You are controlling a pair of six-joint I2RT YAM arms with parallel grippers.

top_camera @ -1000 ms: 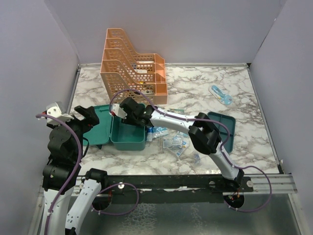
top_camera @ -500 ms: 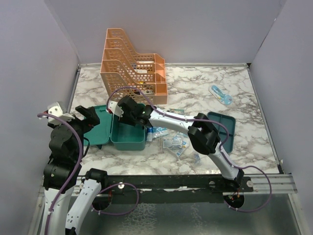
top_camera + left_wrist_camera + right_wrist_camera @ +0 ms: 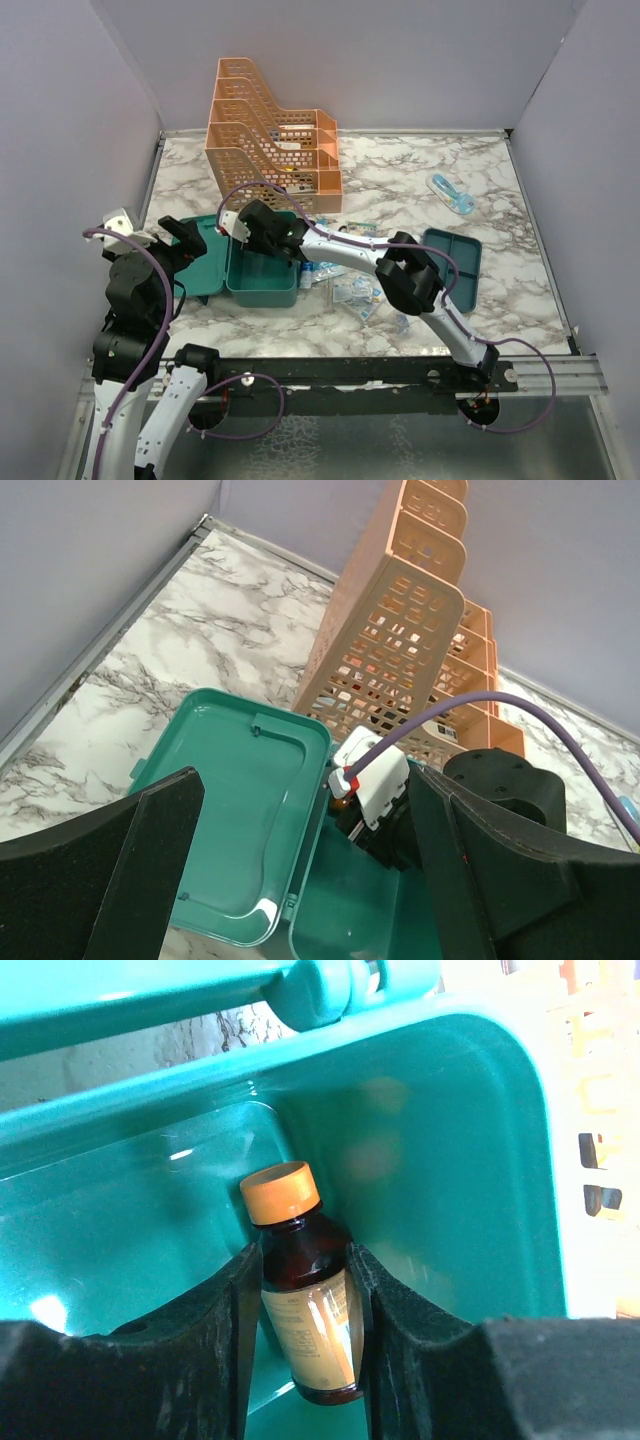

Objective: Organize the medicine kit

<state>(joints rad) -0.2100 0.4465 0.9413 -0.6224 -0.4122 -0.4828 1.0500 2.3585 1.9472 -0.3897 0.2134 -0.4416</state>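
right gripper (image 3: 305, 1265) closing in on brown bottle (image 3: 305, 1300) inside medicine kit (image 3: 262, 288) | left gripper (image 3: 305, 780) spread wide, empty | I reckon early: blister packs (image 3: 355, 292), divided tray (image 3: 455, 258) outside, lid (image 3: 200, 262) unclosed

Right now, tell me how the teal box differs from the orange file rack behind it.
The teal box has solid walls; the orange file rack is perforated all over. The box sits low, its lid swung open sideways; the rack rises in stepped tiers. The box holds a brown bottle, not yet gripped by the right gripper; the rack's contents I cannot make out. Both stand on the marble table.
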